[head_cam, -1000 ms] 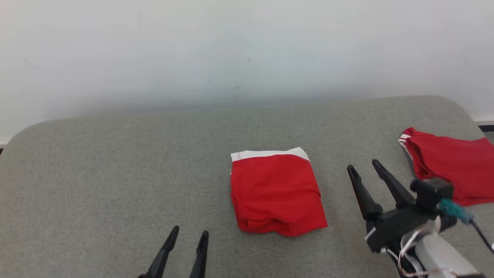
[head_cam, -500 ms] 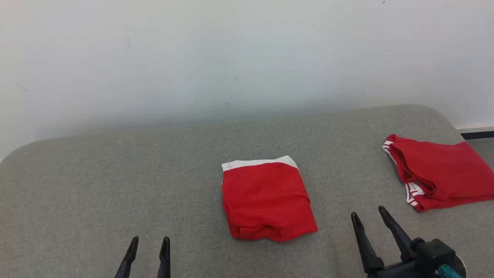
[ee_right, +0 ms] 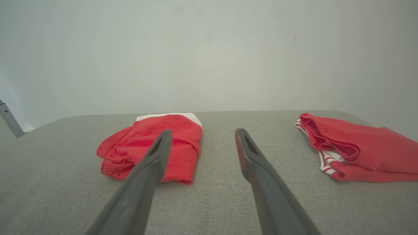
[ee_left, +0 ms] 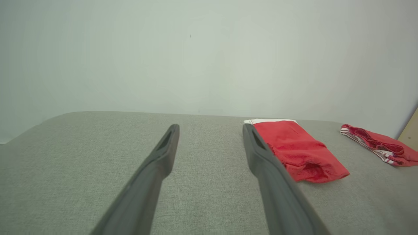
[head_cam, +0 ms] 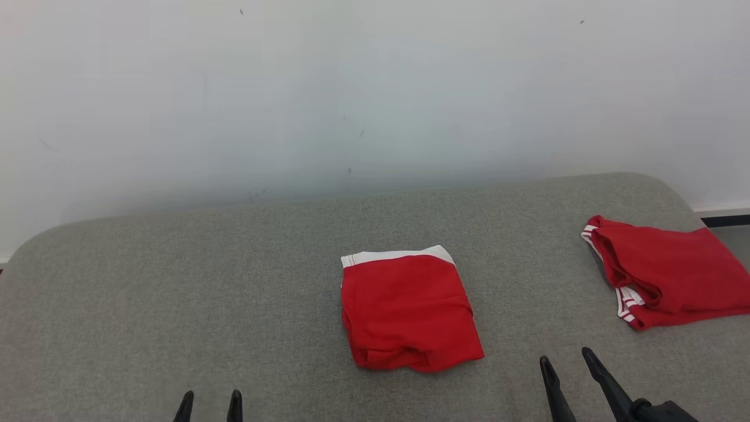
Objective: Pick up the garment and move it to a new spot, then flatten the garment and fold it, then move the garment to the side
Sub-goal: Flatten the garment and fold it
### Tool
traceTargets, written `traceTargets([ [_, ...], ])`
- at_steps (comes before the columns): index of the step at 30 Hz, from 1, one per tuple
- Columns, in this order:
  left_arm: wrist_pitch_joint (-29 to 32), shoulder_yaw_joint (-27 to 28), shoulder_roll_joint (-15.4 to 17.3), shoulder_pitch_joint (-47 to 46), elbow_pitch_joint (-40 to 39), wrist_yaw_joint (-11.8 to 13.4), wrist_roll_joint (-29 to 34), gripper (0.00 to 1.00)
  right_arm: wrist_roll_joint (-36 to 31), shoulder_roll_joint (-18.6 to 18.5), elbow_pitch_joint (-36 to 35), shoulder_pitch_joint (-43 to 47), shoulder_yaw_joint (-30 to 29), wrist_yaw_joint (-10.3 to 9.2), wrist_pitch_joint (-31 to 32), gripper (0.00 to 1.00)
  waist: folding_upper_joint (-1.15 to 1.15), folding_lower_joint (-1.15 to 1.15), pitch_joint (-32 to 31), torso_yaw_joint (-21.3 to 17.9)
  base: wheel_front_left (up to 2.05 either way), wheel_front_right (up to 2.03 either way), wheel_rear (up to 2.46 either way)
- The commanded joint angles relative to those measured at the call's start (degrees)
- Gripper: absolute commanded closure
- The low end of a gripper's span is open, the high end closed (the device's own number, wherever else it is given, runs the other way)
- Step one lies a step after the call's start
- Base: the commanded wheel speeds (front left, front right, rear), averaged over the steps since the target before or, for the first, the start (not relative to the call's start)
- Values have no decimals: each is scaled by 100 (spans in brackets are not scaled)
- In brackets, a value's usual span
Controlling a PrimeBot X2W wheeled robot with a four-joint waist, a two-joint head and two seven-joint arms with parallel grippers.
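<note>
Behind everything, a pale wall (head_cam: 375,88) is rising, smooth and matt, with a few tiny dark specks on it. Below it a wide grey cushion (head_cam: 146,293) is stretching across the head view. Its cloth is looking coarse and woven, its far corners are curving round, and its near part is running out of the frame at the bottom.

Near the middle of this cushion the folded garment (head_cam: 407,310) is lying as a thick, almost square packet of soft red knit. A white waistband is running along its far edge, and the near edge is showing rolled, slightly bulging layers. Well apart from it, at the right side of the cushion, a second garment (head_cam: 668,272) is lying looser and flatter, red also, with white striped trim. The frame edge is cutting off its right end.

At the bottom right the right gripper (head_cam: 565,355) is pointing up with its two slim dark fingers spread wide apart, holding nothing; its body is mostly cut off. At the bottom left the left gripper (head_cam: 212,394) is showing just its two tips. In the left wrist view its long tapered fingers are standing wide apart above the cushion with nothing between them.
</note>
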Motion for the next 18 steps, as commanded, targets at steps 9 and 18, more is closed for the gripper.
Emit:
traceTargets([
  [9,-18,48,-3,262,72,-88,10,0,-87,142,-116,208,-76,-1,-25,0,0,0,-37,44,0,0,0],
  [18,-18,-20,-3,270,81,-25,104,0,-86,170,-82,274,-56,-1,-25,0,0,0,-83,43,0,0,0],
])
